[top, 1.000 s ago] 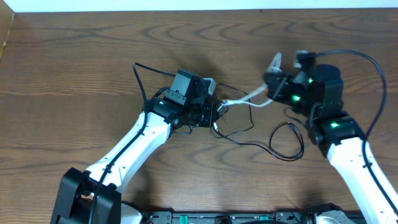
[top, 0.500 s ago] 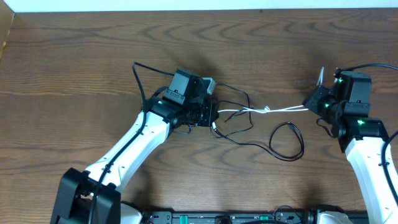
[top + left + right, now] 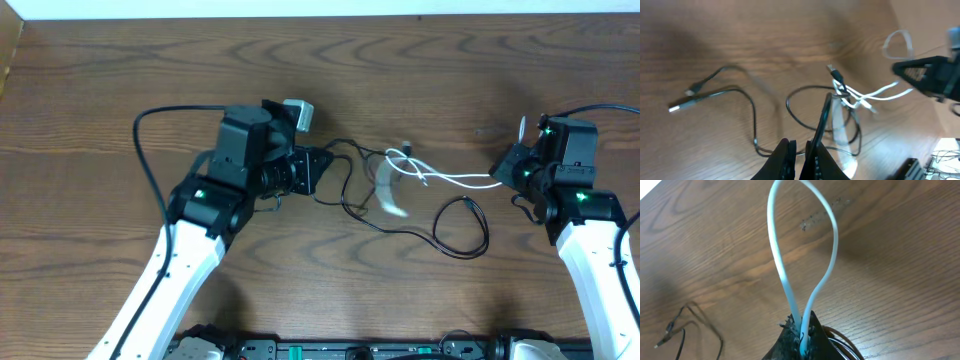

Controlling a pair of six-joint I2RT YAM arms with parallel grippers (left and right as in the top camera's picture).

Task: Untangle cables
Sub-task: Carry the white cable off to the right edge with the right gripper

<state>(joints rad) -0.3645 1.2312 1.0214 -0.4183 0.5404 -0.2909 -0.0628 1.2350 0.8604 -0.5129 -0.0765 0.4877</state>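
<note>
The white cable (image 3: 455, 180) runs from my right gripper (image 3: 503, 170) leftwards to a small tangle (image 3: 400, 165) where it crosses the black cable (image 3: 486, 232). In the right wrist view the gripper (image 3: 804, 327) is shut on the white cable (image 3: 777, 255), and a loop of it sticks out past the fingertips. My left gripper (image 3: 314, 174) sits left of the tangle. In the left wrist view its jaws (image 3: 800, 150) show only a narrow slit, and the black cable (image 3: 822, 120) rises taut from the right finger to the tangle (image 3: 840, 92). A stretch of white cable (image 3: 390, 195) is blurred.
The wooden table (image 3: 100, 80) ends at a white strip along the top. The left arm's own thick black wire (image 3: 145, 130) arcs out to the left. The black cable's loose plug ends (image 3: 680, 105) lie on the wood, and a loop of it (image 3: 460, 252) lies in front of the right arm.
My right gripper carried the white cable to the right and stopped. My left arm has swung left, dragging the black cable with it. The white cable has gone slack and curled in the middle.
</note>
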